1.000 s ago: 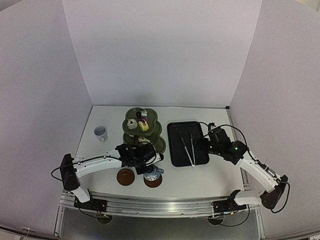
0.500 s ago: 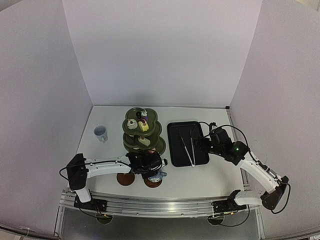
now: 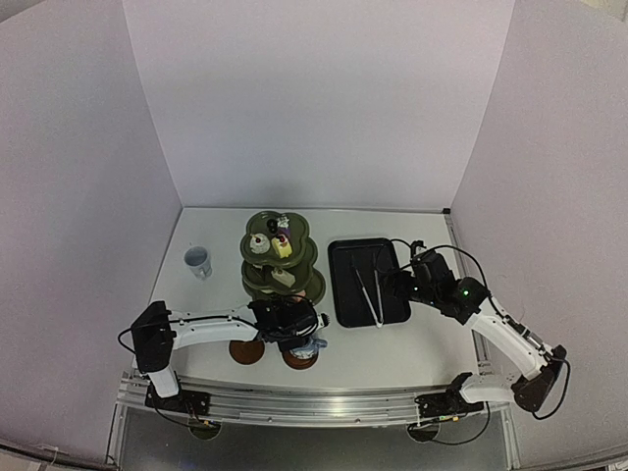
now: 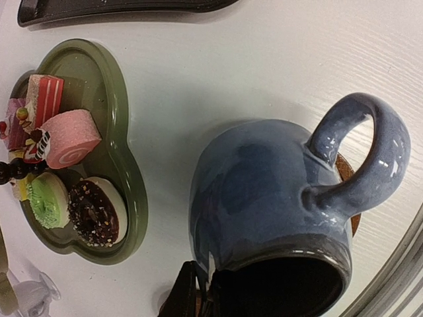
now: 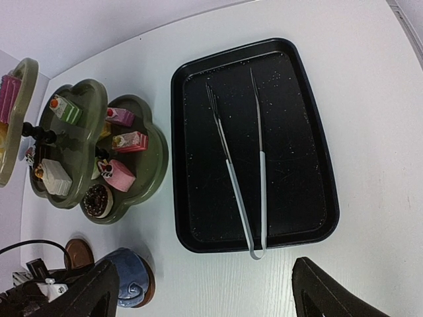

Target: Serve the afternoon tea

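Note:
The dark green three-tier stand (image 3: pixel 282 257) holds small pastries (image 4: pixel 63 135) at the middle back; it also shows in the right wrist view (image 5: pixel 73 142). My left gripper (image 3: pixel 297 332) is shut on the rim of the small dark blue jug (image 4: pixel 277 205), one finger inside (image 4: pixel 206 290). The jug is over the right brown saucer (image 3: pixel 300 357); I cannot tell if it rests on it. The left saucer (image 3: pixel 245 350) is bare. The pale blue cup (image 3: pixel 198 261) stands at the left. My right gripper (image 5: pixel 211 297) is open and empty, near the tray.
The black rectangular tray (image 3: pixel 343 294) lies right of the stand with metal tongs (image 3: pixel 368 285) in it; both show in the right wrist view, tray (image 5: pixel 310 132) and tongs (image 5: pixel 258 191). White walls enclose the table on three sides. The table's near edge is close in front of the saucers.
My left arm has folded and its wrist has moved nearer and lower, bringing the jug down over the right saucer. The right arm has not moved.

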Robot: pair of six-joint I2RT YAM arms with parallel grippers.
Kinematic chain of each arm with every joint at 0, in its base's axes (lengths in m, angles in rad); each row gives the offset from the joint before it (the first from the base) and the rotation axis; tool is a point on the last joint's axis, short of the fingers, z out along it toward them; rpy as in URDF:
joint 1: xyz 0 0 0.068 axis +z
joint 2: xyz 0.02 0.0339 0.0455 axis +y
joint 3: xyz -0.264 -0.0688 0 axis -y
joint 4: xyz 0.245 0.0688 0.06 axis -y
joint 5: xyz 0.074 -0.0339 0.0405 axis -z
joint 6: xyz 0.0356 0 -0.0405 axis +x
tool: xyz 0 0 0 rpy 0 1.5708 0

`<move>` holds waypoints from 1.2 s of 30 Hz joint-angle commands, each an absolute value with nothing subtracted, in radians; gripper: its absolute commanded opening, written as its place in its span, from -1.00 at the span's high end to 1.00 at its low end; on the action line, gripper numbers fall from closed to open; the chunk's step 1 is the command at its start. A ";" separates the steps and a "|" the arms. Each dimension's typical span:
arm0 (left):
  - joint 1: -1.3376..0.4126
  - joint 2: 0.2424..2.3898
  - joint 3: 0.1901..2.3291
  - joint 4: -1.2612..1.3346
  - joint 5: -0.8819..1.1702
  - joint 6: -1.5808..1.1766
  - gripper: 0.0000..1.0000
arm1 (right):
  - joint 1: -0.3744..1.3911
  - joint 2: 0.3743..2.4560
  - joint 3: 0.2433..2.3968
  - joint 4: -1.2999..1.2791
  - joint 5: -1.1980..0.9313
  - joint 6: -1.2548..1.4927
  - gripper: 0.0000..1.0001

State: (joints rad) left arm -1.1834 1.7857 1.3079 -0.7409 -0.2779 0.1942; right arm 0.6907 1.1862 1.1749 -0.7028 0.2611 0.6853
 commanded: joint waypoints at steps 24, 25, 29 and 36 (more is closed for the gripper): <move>-1.184 1.741 1.308 -0.748 -0.202 0.293 1.00 | 0.697 1.201 1.180 -0.696 0.263 0.684 -0.76; -1.184 1.746 1.311 -0.747 -0.197 0.292 1.00 | 0.697 1.201 1.178 -0.696 0.263 0.686 -0.76; -1.184 1.760 1.307 -0.737 -0.201 0.304 0.99 | 0.697 1.200 1.175 -0.696 0.263 0.689 -0.76; -1.184 1.766 1.287 -0.729 -0.199 0.324 0.99 | 0.697 1.199 1.174 -0.696 0.266 0.689 -0.76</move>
State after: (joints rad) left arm -1.1839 1.7683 1.2942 -0.7765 -0.2050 0.3100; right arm 0.6907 1.1957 1.1687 -0.7025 0.2604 0.6827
